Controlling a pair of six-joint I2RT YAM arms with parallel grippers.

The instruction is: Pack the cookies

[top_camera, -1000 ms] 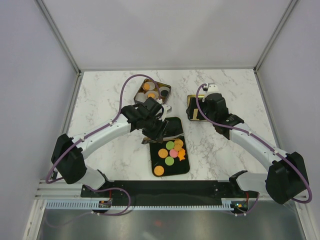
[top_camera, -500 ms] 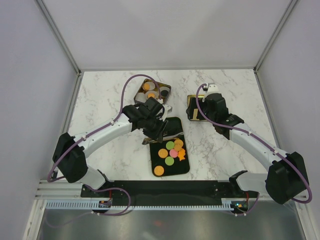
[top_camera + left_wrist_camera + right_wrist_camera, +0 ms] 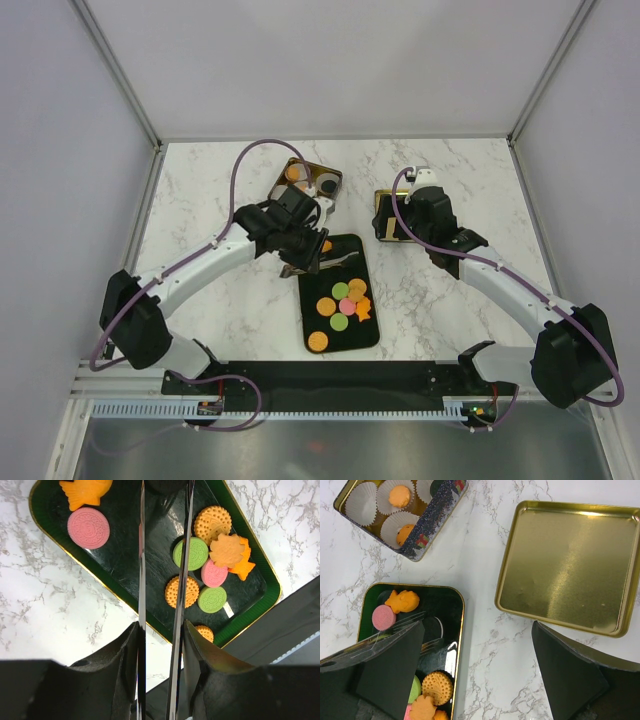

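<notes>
Looking along our left gripper (image 3: 165, 500), we see its two thin metal blades standing a narrow gap apart, with a dark brown round cookie (image 3: 165, 485) between their tips at the far end of the black oblong gilt-rimmed tray (image 3: 112, 575). The blades flank it on both sides, but their tips run out at the picture's edge. We cannot tell whether they clamp it or only bracket it.

Just left of the blades in the left wrist view lie a pink round cookie (image 3: 88, 527) and an orange fish-shaped cookie (image 3: 85, 492). On the other side, toward the tray's near end, the other cookies (image 3: 190, 553) cluster in orange, green and pink, some overlapping.

We judge the coming move turns on one relation. The dark patterned tin (image 3: 427, 530) lined with white paper cups (image 3: 362, 507) lies just beyond the tray's far end and a little to the left, roughly along the tray's long axis. The left arm is the nearer one, so a short carry away from the arm bases should reach it. Two cups hold orange pieces.

Our right gripper (image 3: 475, 630) hangs with its fingers wide apart and holds nothing. It sits above the white marble worktop (image 3: 485, 555) beside the gold square lid (image 3: 570, 565), clear of the cookies.
</notes>
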